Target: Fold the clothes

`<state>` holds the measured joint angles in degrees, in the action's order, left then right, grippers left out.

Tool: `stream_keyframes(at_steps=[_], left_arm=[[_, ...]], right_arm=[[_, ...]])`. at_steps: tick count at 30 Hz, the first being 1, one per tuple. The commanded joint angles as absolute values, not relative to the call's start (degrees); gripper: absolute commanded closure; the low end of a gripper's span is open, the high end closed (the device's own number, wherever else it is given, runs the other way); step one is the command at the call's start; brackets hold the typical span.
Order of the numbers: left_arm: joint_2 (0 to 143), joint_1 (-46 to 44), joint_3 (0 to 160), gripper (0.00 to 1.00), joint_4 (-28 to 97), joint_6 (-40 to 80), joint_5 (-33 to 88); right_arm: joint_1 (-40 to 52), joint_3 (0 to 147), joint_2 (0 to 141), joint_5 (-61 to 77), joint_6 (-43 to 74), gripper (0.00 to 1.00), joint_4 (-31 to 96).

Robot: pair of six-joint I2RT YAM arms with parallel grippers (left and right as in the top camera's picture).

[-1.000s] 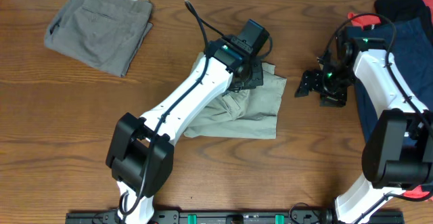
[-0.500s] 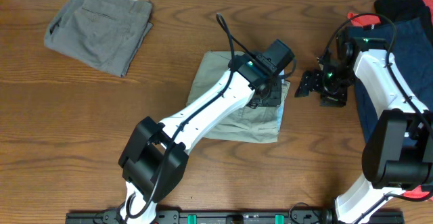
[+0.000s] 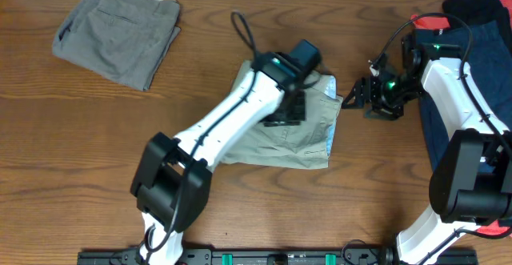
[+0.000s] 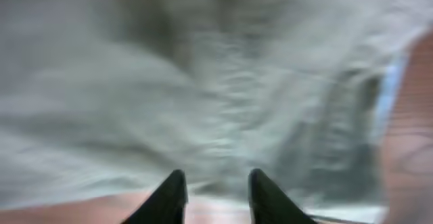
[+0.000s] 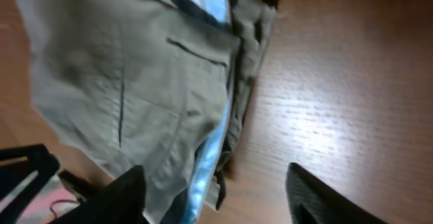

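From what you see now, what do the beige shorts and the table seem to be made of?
Beige shorts: woven cloth, probably cotton, matte; it creases softly and shows stitched seams. Table: wood or wood-look veneer, faint sheen; grain lines and a light glare.

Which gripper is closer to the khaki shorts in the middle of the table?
Left. The left gripper is right over the khaki shorts; the right gripper sits just off their right edge.
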<state>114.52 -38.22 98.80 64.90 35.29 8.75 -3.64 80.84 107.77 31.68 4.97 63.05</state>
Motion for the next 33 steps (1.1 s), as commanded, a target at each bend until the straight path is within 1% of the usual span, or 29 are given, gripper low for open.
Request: stream_keyframes(at_steps=[1, 3, 8, 9, 12, 13, 14, 16, 21, 28, 33], left_arm=[[113.1, -37.6, 97.9, 0.72, 66.7, 33.9, 8.8], [113.1, -38.4, 96.8, 0.73, 65.3, 33.0, 10.6], [113.1, -40.6, 93.4, 0.73, 60.7, 32.6, 13.1], [113.1, -40.9, 92.9, 0.77, 60.2, 32.6, 13.4], [113.1, -41.0, 91.3, 0.89, 57.4, 32.1, 16.6], [113.1, -41.0, 90.7, 0.91, 55.7, 31.1, 18.3], [113.1, -41.0, 89.6, 0.93, 53.1, 29.9, 20.2], [113.1, -41.0, 88.2, 0.94, 50.3, 30.3, 21.0], [113.1, -41.0, 85.3, 0.94, 47.9, 31.6, 21.0], [113.1, -41.3, 83.4, 0.94, 43.9, 31.6, 21.0], [113.1, -42.8, 80.7, 0.94, 39.4, 31.6, 22.7]], right_arm=[[-3.1, 82.1, 107.5, 35.2, 4.2, 0.44, 60.4], [-2.4, 82.1, 107.5, 35.4, 6.3, 0.49, 57.4], [1.1, 82.1, 107.7, 35.4, 12.1, 0.79, 48.6], [2.1, 82.1, 107.9, 35.4, 12.8, 0.81, 47.2], [5.4, 82.1, 108.7, 35.3, 14.4, 0.82, 42.9], [6.5, 82.1, 109.0, 34.9, 15.2, 0.82, 41.4], [7.6, 82.1, 109.6, 33.1, 17.2, 0.84, 40.1], [8.5, 82.1, 110.4, 30.1, 21.7, 0.87, 38.4], [8.2, 82.1, 113.7, 31.8, 27.2, 0.88, 32.4], [7.5, 82.1, 120.1, 33.9, 27.6, 0.88, 27.8], [7.2, 82.1, 124.8, 32.6, 27.6, 0.89, 27.3]])
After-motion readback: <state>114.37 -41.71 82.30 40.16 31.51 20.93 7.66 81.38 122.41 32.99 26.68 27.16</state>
